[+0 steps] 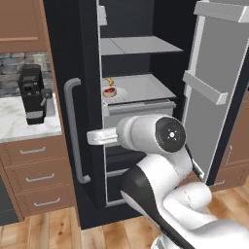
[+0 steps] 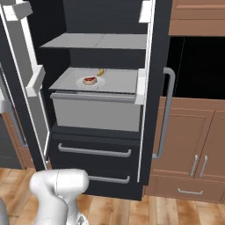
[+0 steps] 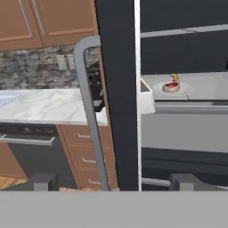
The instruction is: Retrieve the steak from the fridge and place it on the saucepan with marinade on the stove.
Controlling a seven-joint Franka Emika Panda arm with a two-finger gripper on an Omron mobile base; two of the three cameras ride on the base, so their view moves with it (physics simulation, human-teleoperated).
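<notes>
Seeing the fridge [image 2: 105, 145] with its right door open, steak [image 2: 89, 80] on a plate [image 2: 99, 82] on its middle shelf; my gripper [image 3: 114, 181] jaws apart, empty, facing its open left door

The fridge [image 1: 90, 121] is running past the top edge of the left base view. Its open left door is hiding part of the coffee machine [image 3: 94, 87] at the centre of the hand view. The small yellow item [image 2: 101, 72] behind the steak [image 2: 89, 80] is showing too small to identify.

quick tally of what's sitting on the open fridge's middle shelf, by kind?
Steak: 1
White plate under the steak: 1
Small yellow item behind the plate: 1
Total: 3
</notes>
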